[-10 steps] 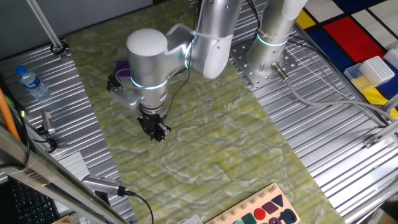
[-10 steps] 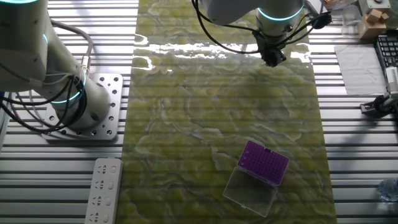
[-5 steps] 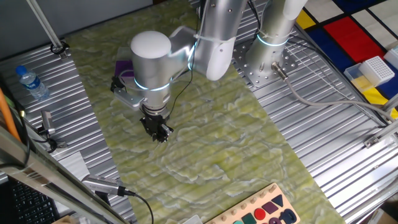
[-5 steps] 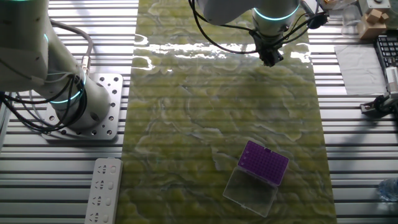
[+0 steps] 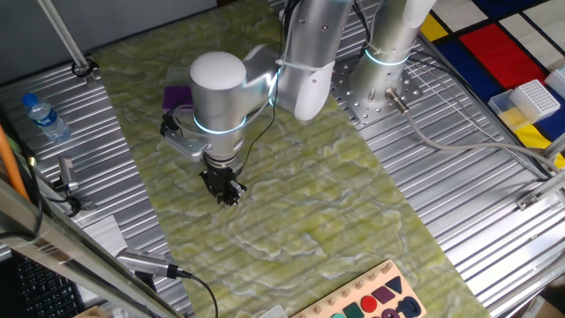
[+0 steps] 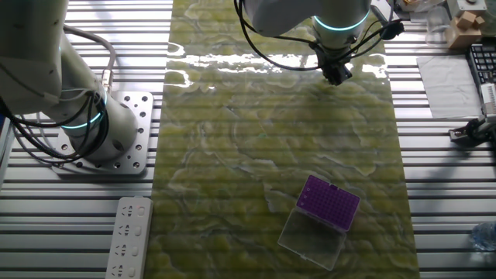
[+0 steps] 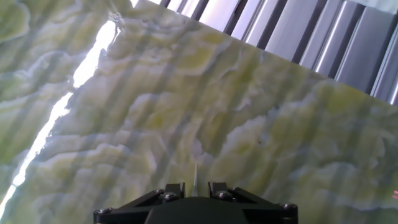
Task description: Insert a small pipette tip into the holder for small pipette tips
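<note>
Purple holder (image 6: 328, 203) waits at lower right while the gripper (image 7: 195, 186), upper frame, pinches a thin pipette tip (image 7: 195, 174) upright for insertion.

Tool (image 5: 222, 192) low over green mat (image 5: 300, 203), purple holder (image 5: 176, 94) behind arm.

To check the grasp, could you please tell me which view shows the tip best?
The hand view: the tip stands out pale between the pincer fingers. In both fixed views it is too small to see.
</note>
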Motion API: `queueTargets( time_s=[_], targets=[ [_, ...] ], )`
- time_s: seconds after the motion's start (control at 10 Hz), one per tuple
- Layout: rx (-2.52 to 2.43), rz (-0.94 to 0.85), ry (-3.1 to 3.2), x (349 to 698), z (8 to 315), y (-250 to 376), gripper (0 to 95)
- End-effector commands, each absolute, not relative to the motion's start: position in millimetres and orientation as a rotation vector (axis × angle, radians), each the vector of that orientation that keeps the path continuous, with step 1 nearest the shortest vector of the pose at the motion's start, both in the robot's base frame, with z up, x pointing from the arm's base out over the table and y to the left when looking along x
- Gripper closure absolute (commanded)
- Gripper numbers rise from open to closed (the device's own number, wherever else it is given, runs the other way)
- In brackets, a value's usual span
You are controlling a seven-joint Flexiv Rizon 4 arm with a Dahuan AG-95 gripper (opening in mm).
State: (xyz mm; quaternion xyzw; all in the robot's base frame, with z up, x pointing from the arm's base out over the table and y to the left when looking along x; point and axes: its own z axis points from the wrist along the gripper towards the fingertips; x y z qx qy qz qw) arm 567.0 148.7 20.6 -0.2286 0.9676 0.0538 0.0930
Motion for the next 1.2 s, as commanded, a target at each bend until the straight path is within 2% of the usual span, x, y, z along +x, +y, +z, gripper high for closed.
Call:
queueTargets(
  time_s=[0.1, 1.2],
  targets=[
    [-0.685, 0.153, 2.871, 566.9, 19.9, 148.7, 76.0],
    [-0.700, 0.143, 2.862, 565.7, 13.4, 148.8, 76.0]
  ],
)
